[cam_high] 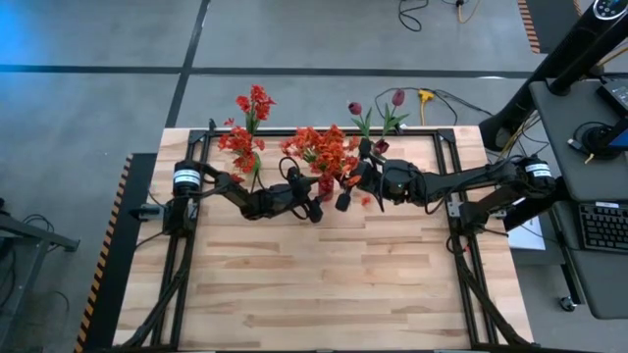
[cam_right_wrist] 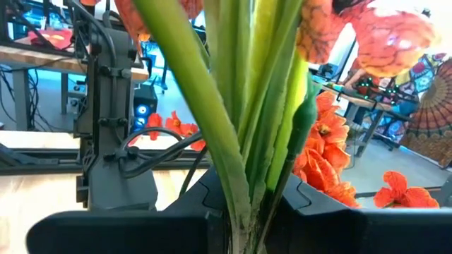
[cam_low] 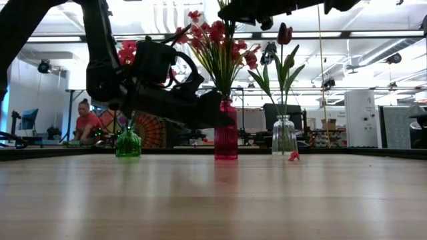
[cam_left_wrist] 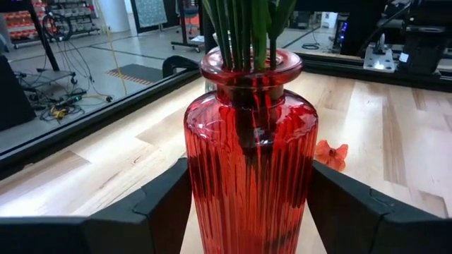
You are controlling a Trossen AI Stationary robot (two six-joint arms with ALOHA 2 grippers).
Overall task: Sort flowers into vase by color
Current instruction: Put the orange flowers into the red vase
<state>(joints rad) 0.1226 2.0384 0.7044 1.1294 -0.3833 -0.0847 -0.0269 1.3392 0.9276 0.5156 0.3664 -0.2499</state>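
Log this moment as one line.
left gripper: around red vase | right gripper: shut on flower stems above it

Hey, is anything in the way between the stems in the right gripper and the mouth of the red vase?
Probably yes: the bunch already in the red vase crowds its mouth, and its blooms spread below the right gripper and its held stems. The left gripper clasps only the vase's body.

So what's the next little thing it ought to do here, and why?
Probably lower the right tool so its green stems slide into the red vase. That tool is shut on a bunch of stems just above the vase, and the left tool has a finger on each side of the vase's body, apparently steadying it. The vase already holds red-orange flowers.
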